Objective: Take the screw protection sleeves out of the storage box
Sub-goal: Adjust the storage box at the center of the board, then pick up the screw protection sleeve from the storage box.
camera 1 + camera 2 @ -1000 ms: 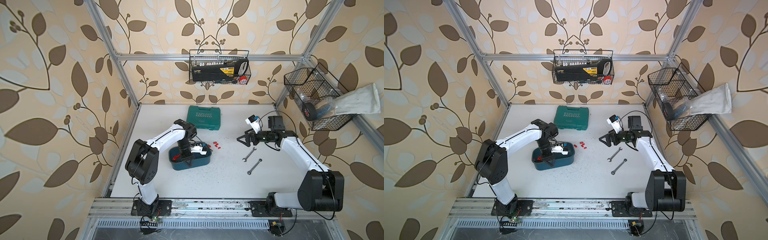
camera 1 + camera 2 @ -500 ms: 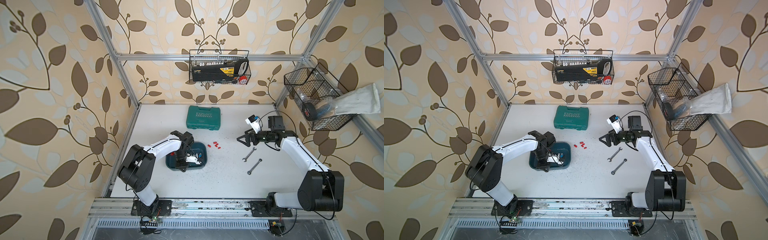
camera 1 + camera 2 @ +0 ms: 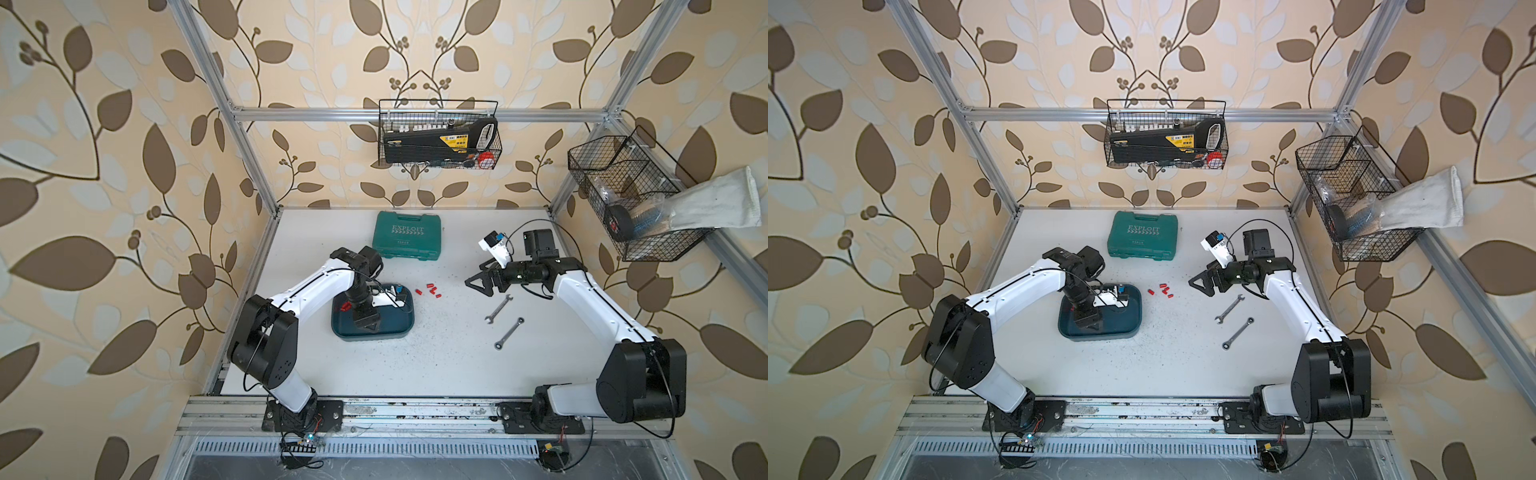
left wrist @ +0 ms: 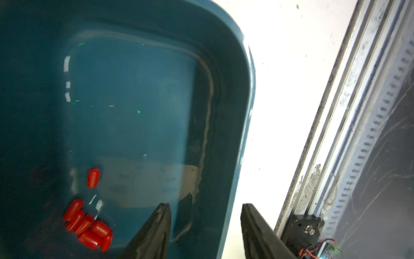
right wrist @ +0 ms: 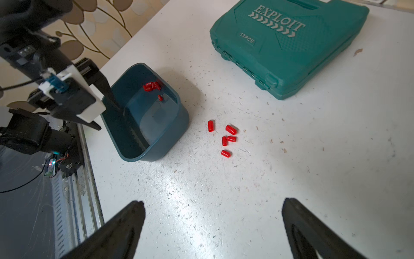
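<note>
The left gripper (image 4: 205, 205) has its fingers apart, one inside the storage box (image 4: 246, 89) and one outside, maybe ready to grab the wall and tip it. Some screw protection sleeves (image 4: 89, 226) sit in a box corner. Five other sleeves (image 5: 228, 139) lie on the table (image 5: 313, 157) just beside it. The right gripper (image 5: 214, 201) waits wide open and empty.

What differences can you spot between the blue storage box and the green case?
The storage box is lidless and holds red sleeves; the green case is shut. The storage box is plain dark teal-blue; the green case is lettered EXPLOIT. Both rest on the table.
</note>
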`<action>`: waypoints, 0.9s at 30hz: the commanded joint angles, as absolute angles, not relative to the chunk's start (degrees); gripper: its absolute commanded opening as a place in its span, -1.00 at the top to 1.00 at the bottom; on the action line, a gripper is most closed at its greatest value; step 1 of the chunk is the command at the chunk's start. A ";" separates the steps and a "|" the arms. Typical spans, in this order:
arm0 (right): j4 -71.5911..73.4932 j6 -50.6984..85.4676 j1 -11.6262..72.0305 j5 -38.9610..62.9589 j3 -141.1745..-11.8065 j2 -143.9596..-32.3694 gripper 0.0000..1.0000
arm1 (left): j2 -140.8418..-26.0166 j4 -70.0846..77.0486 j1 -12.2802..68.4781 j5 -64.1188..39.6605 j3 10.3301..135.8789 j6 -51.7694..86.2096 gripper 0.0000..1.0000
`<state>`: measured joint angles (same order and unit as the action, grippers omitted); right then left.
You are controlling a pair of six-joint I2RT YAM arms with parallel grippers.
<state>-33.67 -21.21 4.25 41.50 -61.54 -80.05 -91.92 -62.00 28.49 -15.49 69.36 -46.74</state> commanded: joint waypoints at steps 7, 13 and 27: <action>-30.49 -20.41 6.84 42.04 -60.91 -80.18 -0.98 | -94.41 -46.92 23.64 -5.61 67.36 -51.91 -0.07; -29.98 -20.37 5.44 43.96 -58.72 -79.15 -0.98 | -99.40 -43.16 23.62 -3.55 68.04 -55.10 -0.04; -29.62 -20.78 4.86 44.38 -58.36 -79.63 -0.98 | -104.49 -40.77 23.68 -3.67 67.99 -55.74 0.16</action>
<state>-30.11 -20.99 5.30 43.11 -59.33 -80.31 -103.59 -41.41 23.31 -3.36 68.07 -54.98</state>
